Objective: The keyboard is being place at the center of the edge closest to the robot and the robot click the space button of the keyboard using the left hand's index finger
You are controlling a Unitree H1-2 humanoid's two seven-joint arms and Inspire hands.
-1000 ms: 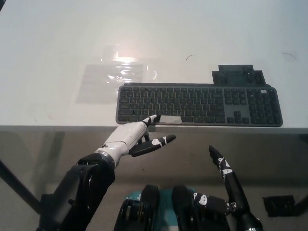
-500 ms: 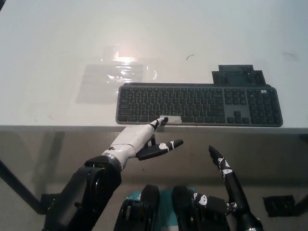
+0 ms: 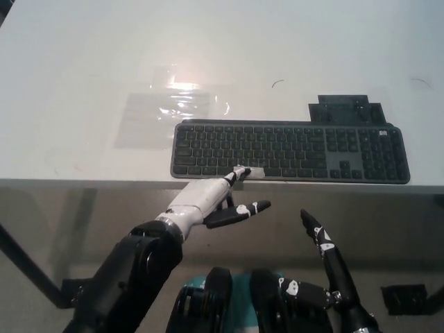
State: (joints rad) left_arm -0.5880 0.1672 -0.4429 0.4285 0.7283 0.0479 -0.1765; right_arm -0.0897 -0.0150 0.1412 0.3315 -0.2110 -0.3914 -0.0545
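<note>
Right hand [image 3: 329, 267] idles low, empty, fingers apart. Left hand [image 3: 205, 201], also empty but mostly closed, has its index tip on the space bar [image 3: 251, 172] of the keyboard [image 3: 291, 149], which lies at the near edge of the surface [image 3: 83, 69]; press straight down, briefly, clear of neighbouring keys.

A big white table [image 3: 83, 62] fills the top of the view. A clear plastic sheet [image 3: 170, 111] lies flat on the table, left of its middle, and light shines off it. A flat dark plate [image 3: 350, 109] lies on the table toward its right side. A thin curved dark mark [image 3: 277, 82] sits on the table near its middle. Below the table's near edge the grey floor [image 3: 69, 222] shows, with a small black block [image 3: 404, 298] at the right and a dark slanted bar [image 3: 24, 267] at the left.
</note>
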